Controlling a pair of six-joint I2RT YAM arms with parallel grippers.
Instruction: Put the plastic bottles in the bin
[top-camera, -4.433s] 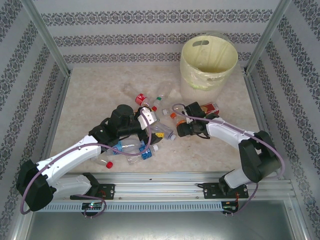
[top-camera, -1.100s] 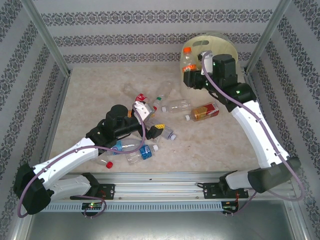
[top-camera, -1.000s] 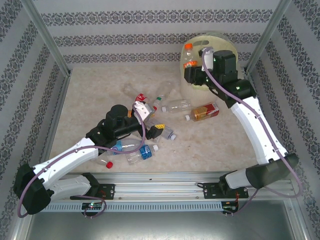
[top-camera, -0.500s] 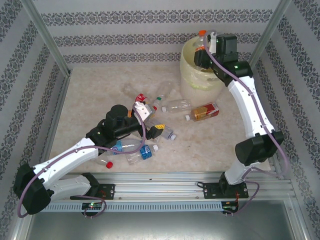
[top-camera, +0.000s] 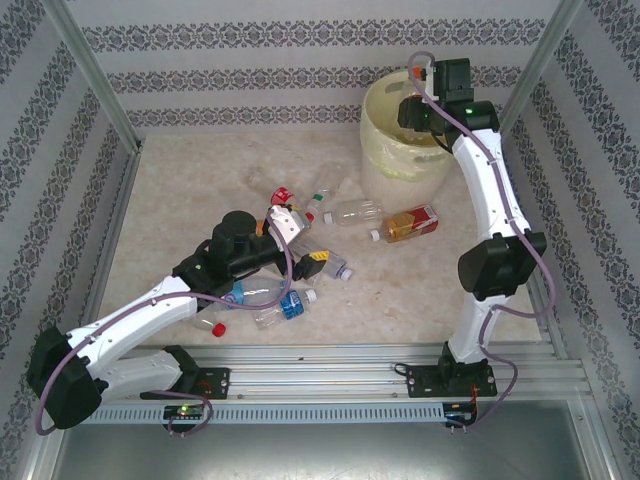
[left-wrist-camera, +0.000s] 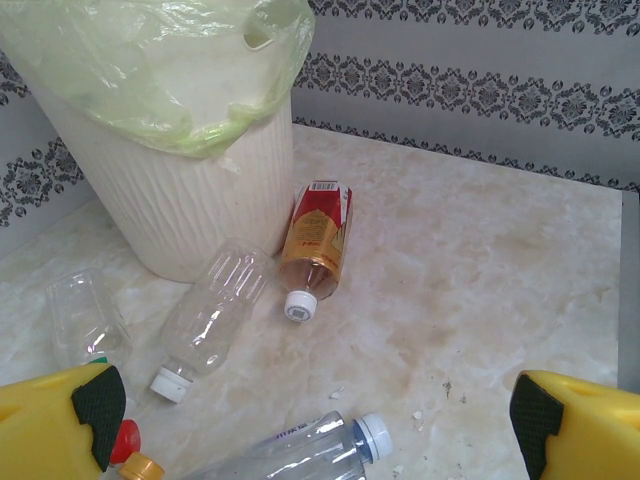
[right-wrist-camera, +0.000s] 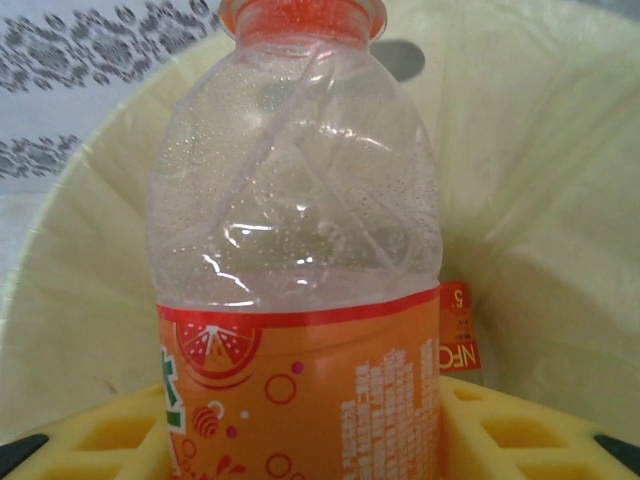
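Top view, bin: the pale-yellow bin (top-camera: 378, 150) is stood in the far right corner of the bench (top-camera: 180, 190).
Top view, right pincer: the right pincer (top-camera: 415, 100) is held over the bin's open mouth, with the arm raised tall from the near edge. Its grip cannot be judged from this angle.
Top view, left pincer: the left pincer (top-camera: 303, 242) is spread wide and held high over a cluster of bottles near the middle of the bench.
Top view, loose bottles: a red-labelled bottle (top-camera: 408, 223) and a clear bottle (top-camera: 355, 211) are laid on their sides just in front of the bin. A blue-labelled bottle (top-camera: 285, 303) is laid nearer the near edge, beside the left arm.
Left wrist view, left pincer: the left pincer (left-wrist-camera: 312, 410) is released, its yellow fingertips (left-wrist-camera: 90, 410) set far apart above the bench (left-wrist-camera: 480, 270).
Left wrist view, bin: the ribbed wall of the bin (left-wrist-camera: 200, 200) is seen, with a clear liner (left-wrist-camera: 170, 80) folded over the rim.
Left wrist view, bottles: the red-labelled bottle (left-wrist-camera: 315, 235) is laid just beside the bin's foot, white cap toward the camera. The clear bottle (left-wrist-camera: 215, 315) is laid alongside it.
Right wrist view, right pincer: the right pincer (right-wrist-camera: 300, 450) is clenched on an orange-labelled bottle (right-wrist-camera: 300, 380), which is held upright with its orange cap (right-wrist-camera: 300, 12) uppermost.
Right wrist view, bin: the lined inner wall of the bin (right-wrist-camera: 540, 200) is seen behind the held bottle on both sides.
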